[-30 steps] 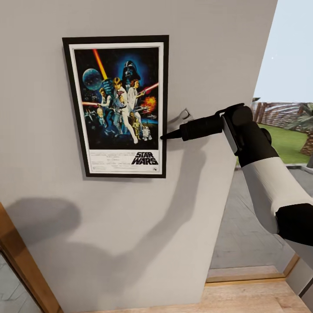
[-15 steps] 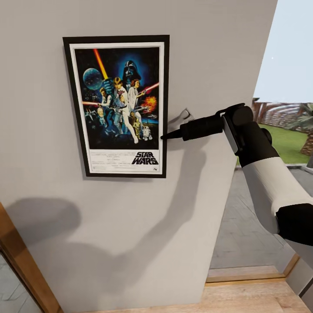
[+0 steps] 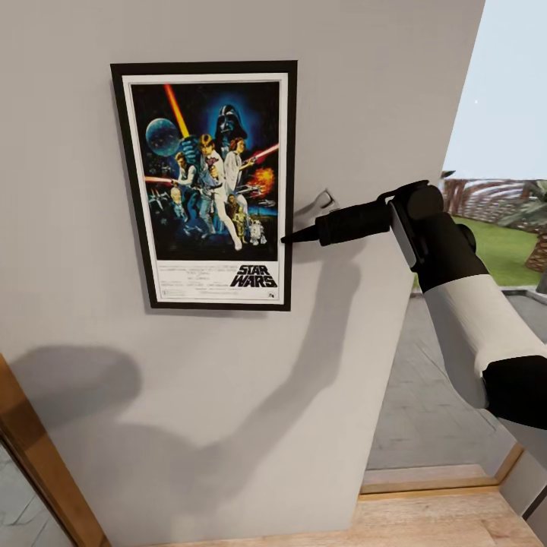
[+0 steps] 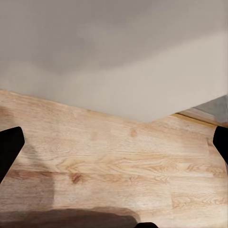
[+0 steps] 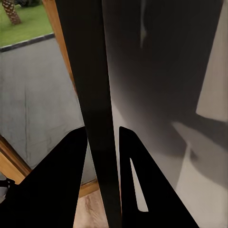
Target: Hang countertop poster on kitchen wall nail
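Plain light grey wall (image 3: pixel 365 91) takes most of the head view, with wood floor (image 3: pixel 456 524) below it and a garden beyond its right edge. On this wall the poster (image 3: pixel 205 186) stands upright and flat, long axis vertical, its frame square to the wall. A small hook can be seen on the wall just right of the frame, but I cannot tell whether the frame rests on a nail.

From the right comes the right gripper (image 3: pixel 287 240), pointing left, its tips meeting the frame's right edge just under mid height. In the right wrist view this edge runs as a dark strip (image 5: pixel 97 118) between the two fingers (image 5: pixel 61 185), which sit close on both sides; the grip looks closed on the frame.

So the poster lies directly left of this hand, and a release would, I judge, call for drawing back to the right.

Far below, the left gripper (image 4: pixel 114 152) faces the floor, fingers spread wide and holding nothing.
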Motion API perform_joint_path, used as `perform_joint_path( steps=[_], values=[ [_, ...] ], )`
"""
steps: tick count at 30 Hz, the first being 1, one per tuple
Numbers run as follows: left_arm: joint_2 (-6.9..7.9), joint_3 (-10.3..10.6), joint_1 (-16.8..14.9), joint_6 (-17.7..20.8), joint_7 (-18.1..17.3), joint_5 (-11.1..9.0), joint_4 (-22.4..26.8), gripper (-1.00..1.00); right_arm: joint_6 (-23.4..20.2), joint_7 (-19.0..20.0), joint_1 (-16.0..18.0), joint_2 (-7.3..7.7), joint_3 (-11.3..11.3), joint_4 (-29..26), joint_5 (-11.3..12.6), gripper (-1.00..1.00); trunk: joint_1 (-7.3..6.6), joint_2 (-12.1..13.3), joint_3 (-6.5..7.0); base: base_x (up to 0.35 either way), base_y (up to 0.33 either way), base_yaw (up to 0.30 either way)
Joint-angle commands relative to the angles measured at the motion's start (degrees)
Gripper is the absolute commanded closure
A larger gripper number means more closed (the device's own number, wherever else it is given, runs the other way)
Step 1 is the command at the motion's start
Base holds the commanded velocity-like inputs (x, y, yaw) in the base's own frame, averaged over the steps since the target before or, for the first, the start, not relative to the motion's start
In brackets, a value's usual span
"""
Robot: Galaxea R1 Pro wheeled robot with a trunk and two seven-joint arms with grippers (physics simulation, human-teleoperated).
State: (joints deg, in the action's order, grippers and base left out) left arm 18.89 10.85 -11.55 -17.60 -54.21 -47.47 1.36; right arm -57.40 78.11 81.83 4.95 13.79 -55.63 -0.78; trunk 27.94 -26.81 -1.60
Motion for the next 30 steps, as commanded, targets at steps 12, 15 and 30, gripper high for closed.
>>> perform_joint_path(
  steps=[12, 15, 30],
  values=[
    [0.01, 0.5, -0.1, -0.3, -0.1, -0.4, 0.0, -1.0, -0.3, 0.4, 0.1, 0.06, 0.0, 0.0, -0.6, 1.0, 0.04, -0.1, -0.13, 0.0, 0.003, 0.0],
    [0.01, 0.5, -0.1, -0.3, -0.1, -0.4, 0.0, -1.0, -0.3, 0.4, 0.1, 0.02, 0.0, 0.0, -0.6, 1.0, 0.04, -0.1, -0.13, 0.0, 0.083, 0.0],
    [0.01, 0.5, -0.1, -0.3, -0.1, -0.4, 0.0, -1.0, -0.3, 0.4, 0.1, -0.03, 0.0, -0.2, -0.5, 1.0, 0.04, -0.1, -0.13, 0.0, 0.008, 0.0]
  ],
)
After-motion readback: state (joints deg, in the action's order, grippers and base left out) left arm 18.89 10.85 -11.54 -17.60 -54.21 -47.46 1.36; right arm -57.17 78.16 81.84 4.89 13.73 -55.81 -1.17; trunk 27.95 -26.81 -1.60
